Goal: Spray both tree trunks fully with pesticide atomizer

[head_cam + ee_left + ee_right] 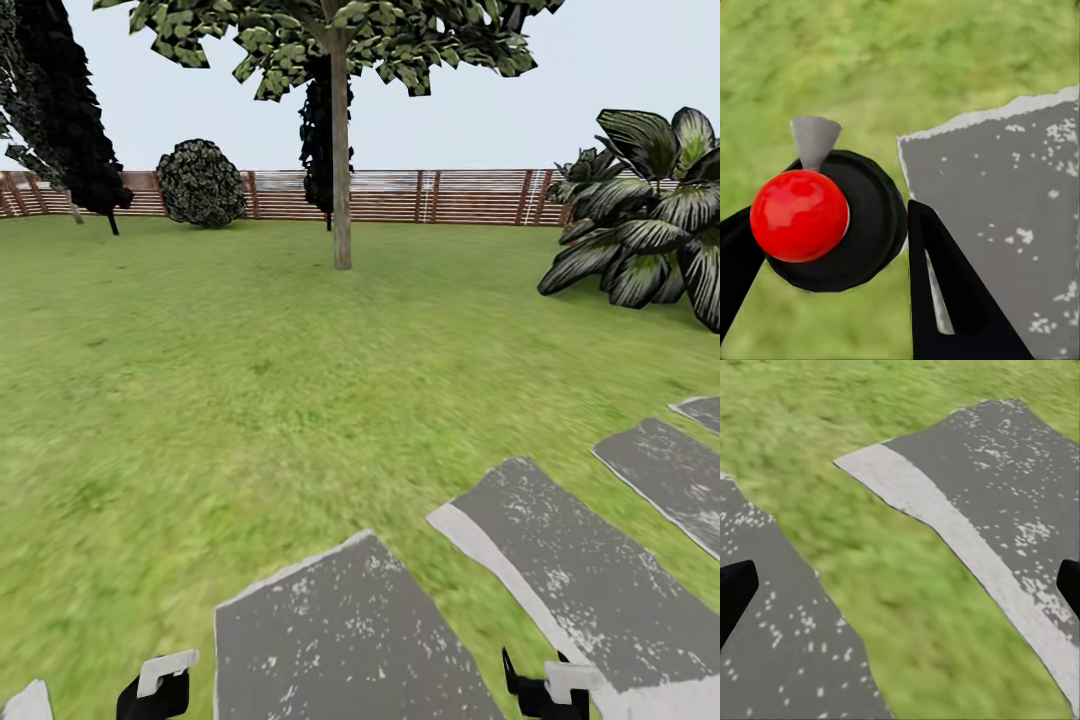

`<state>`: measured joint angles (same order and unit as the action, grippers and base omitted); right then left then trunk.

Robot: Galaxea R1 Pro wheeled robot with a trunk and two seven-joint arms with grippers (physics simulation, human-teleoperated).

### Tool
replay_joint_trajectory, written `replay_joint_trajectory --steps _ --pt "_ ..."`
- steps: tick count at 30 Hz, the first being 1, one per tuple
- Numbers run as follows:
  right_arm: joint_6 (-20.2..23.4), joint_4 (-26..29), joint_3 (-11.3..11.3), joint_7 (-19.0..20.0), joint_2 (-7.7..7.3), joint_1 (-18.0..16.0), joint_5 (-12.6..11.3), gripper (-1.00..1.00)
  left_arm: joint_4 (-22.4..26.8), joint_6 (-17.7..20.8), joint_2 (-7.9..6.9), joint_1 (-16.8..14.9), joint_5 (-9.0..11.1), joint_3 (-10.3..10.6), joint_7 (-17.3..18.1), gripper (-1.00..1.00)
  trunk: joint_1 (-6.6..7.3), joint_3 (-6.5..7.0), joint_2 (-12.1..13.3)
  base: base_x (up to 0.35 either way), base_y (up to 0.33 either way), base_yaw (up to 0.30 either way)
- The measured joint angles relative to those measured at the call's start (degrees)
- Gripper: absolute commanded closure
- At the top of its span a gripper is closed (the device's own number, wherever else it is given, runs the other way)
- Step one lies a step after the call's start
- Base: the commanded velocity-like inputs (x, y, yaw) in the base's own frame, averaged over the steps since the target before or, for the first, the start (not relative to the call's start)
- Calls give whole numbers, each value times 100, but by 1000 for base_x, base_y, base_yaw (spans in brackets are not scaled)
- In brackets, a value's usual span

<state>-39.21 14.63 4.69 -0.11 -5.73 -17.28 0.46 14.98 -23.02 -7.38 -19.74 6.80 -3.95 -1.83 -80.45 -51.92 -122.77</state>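
- Nearest the robot, at the bottom edge of the head view, the left gripper point(152, 690) shows as a black shape with a pale grey piece on top, over the grass.
- Between that gripper's black fingers point(945, 300), seen from the left wrist, sits the pesticide atomizer point(832, 221): a round dark body viewed from above, with a glossy red top and a small grey nozzle. The fingers press against its two sides, so the left gripper is clamped on the bottle, which hangs above grass right beside the corner of a stepping stone.
- Low at the right of the head view, the right gripper point(548, 690) is over the edge of a grey stone. From the right wrist only the two black fingertips point(735, 592) appear, at opposite edges of the picture, spread wide with nothing between them.
- Just ahead of the grippers lie flat grey stepping stones point(340, 640), speckled white with pale edges, set apart by strips of grass and running off toward the right.
- Beyond the stones, the green lawn point(200, 380) stretches wide and open.
- At the right, past the stones, stands a low plant with broad striped leaves point(650, 210).
- Well out on the lawn, a tree rises on a bare pale grey-brown trunk point(341, 170), its blocky green canopy point(340, 40) cut off at the top.
- Farthest back, a reddish-brown slat fence point(470, 195) closes the garden, with a round dark bush point(200, 183) and near-black narrow trees point(70, 110) in front of it.
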Motion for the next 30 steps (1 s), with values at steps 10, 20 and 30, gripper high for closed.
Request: replay_joint_trajectory --steps 10,20,30 --pt "0 0 0 1 0 0 0 -100 0 1 0 0 0 0 0 100 0 0 0 337 0 0" --pt "0 0 -1 3 0 0 0 -100 0 2 0 0 0 2 0 100 0 0 0 337 0 0" --pt "0 0 -2 0 0 0 0 -100 0 0 0 0 0 1 0 100 0 0 0 337 0 0"
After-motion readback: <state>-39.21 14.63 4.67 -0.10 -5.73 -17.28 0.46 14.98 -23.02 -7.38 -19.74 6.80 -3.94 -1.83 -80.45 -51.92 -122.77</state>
